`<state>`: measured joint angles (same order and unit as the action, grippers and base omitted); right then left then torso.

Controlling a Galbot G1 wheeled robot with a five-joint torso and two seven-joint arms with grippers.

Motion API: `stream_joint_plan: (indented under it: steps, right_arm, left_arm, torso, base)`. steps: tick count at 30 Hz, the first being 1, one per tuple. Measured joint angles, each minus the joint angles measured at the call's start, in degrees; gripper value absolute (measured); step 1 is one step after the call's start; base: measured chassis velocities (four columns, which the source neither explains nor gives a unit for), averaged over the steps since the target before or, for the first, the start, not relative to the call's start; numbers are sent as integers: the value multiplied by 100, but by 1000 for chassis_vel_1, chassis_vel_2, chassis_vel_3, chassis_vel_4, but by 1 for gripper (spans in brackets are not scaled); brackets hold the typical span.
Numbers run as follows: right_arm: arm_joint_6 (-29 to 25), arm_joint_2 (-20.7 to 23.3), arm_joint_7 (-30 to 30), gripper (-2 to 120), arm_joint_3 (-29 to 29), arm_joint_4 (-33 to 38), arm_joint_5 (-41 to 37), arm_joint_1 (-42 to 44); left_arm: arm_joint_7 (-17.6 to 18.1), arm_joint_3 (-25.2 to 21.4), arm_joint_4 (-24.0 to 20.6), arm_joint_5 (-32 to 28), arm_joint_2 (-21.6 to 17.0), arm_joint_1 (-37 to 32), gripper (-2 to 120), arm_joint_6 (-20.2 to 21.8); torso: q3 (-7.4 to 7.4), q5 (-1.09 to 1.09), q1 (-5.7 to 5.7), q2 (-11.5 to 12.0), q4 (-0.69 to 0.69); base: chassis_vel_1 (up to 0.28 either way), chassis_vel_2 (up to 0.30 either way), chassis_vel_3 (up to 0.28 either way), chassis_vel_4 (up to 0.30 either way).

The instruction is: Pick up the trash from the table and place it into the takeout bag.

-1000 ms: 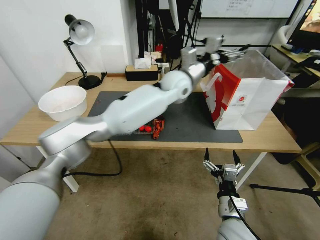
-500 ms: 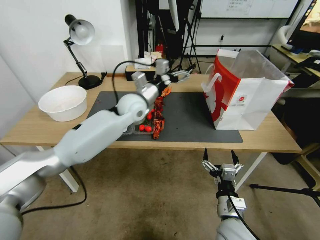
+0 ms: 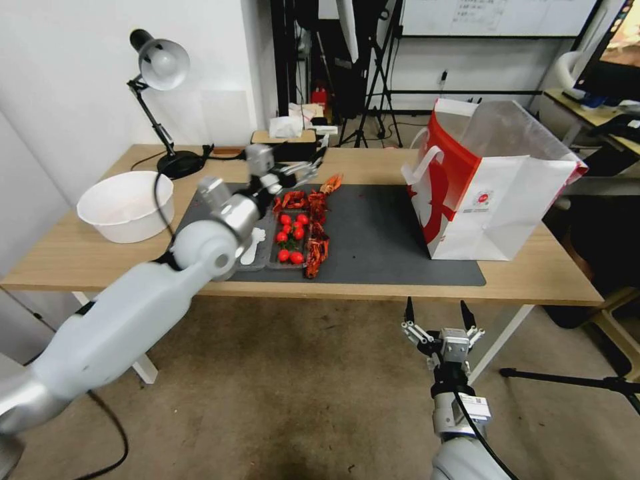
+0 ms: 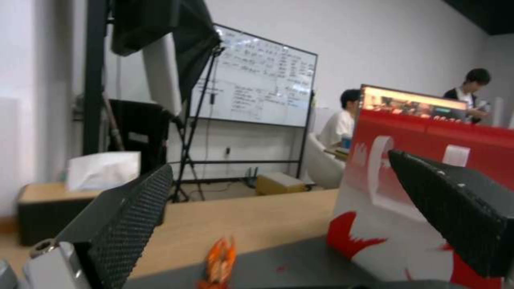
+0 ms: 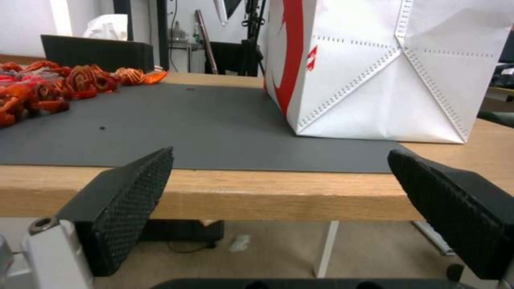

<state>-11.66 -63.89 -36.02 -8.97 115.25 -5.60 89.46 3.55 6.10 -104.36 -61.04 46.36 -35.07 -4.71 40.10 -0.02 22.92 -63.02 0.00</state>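
The trash is red crayfish shells (image 3: 315, 223) and cherry tomatoes in a clear tray (image 3: 291, 241) with a white spoon (image 3: 252, 244), lying on the dark mat (image 3: 373, 233) of the table (image 3: 533, 277). A white bowl (image 3: 127, 203) stands at the table's left end. My left gripper (image 3: 297, 168) hovers open and empty high above the table, pointing level toward the far side. One orange shell (image 4: 219, 261) lies ahead of and below my left gripper (image 4: 289, 216). The takeout bag (image 3: 497, 193) stands open at the right. My right gripper (image 3: 438, 313) waits open below the table's front edge.
A desk lamp (image 3: 160, 67) and a black tissue box (image 3: 283, 141) stand along the table's far edge. In the right wrist view the table edge (image 5: 268, 192), the shells (image 5: 70, 84) and the bag (image 5: 385, 72) lie ahead. Tripods and a desk stand behind.
My left arm has swung from over the bag's mouth back to the left and down, ending high above the table. The right arm has barely moved.
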Motion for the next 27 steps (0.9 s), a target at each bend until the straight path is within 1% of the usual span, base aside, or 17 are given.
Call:
stream_joint_plan:
  steps: [2,3,4,5,6,8,9,11,12,13,16,17,18,21,22,26,27]
  right_arm:
    - [0,2,0,100,7,0,3,0]
    - [-1,2,0,100,13,0,5,0]
    - [-1,2,0,100,13,0,5,0]
    - [-1,2,0,100,15,0,5,-2]
    - [-1,3,1,100,20,0,5,-7]
    - [-2,3,2,100,30,-3,6,-22]
    - [-2,3,2,100,30,-3,6,-22]
    - [-3,4,3,100,59,-35,7,-55]
    - [-3,4,4,100,72,-44,7,-65]
    - [-3,4,4,100,72,-44,7,-65]
    - [-3,3,4,100,118,-80,9,-107]
    - [-3,4,5,100,121,-87,10,-113]
    - [-3,4,5,100,121,-87,10,-113]
    - [-3,10,4,100,130,-91,11,-117]
    - [-3,10,4,100,130,-91,11,-117]
    - [-3,2,3,100,138,-90,12,-97]
    - [-3,2,3,100,138,-90,12,-97]
  left_arm:
    - [-11,-312,-123,93,-53,-356,100,5]
    - [-18,-578,-214,182,-62,-628,100,20]
    - [-18,-578,-214,182,-62,-628,100,20]
    - [-25,-746,-268,249,-66,-797,100,23]
    - [-35,-994,-343,380,-69,-1054,100,22]
    - [-44,-1335,-453,602,-83,-1501,100,-51]
    - [-44,-1335,-453,602,-83,-1501,100,-51]
    - [-44,-1722,-567,942,-48,-2052,100,-137]
    - [-38,-1818,-612,1029,-25,-2202,100,-139]
    - [-38,-1818,-612,1029,-25,-2202,100,-139]
    - [66,-2218,-810,1636,173,-2824,100,-141]
    - [101,-2301,-848,1823,243,-2961,100,-149]
    - [101,-2301,-848,1823,243,-2961,100,-149]
    - [129,-2590,-930,2385,456,-3317,100,-244]
    - [129,-2590,-930,2385,456,-3317,100,-244]
    - [129,-2953,-1127,2785,623,-3782,100,-300]
    - [129,-2953,-1127,2785,623,-3782,100,-300]
  torso:
    - [0,2,0,0,-1]
    - [0,2,0,0,-1]
    - [0,2,0,0,-1]
    - [0,1,0,0,-1]
    - [0,2,0,0,-1]
    - [0,2,-1,0,0]
    - [0,2,-1,0,0]
    - [0,4,0,0,-1]
    - [0,2,0,0,1]
    - [0,2,0,0,1]
    - [0,3,0,0,0]
    - [0,0,0,0,-1]
    - [0,0,0,0,-1]
    - [0,1,0,0,-1]
    - [0,1,0,0,-1]
    - [0,3,0,0,-1]
    - [0,3,0,0,-1]
  base:
    - [0,0,0,0]
    - [0,0,0,0]
    - [0,0,0,0]
    - [0,0,0,0]
    - [0,0,0,0]
    - [0,0,0,0]
    - [0,0,0,0]
    - [0,0,0,0]
    - [0,0,0,0]
    - [0,0,0,0]
    - [0,0,0,0]
    - [0,0,0,0]
    - [0,0,0,0]
    - [0,0,0,0]
    - [0,0,0,0]
    - [0,0,0,0]
    - [0,0,0,0]
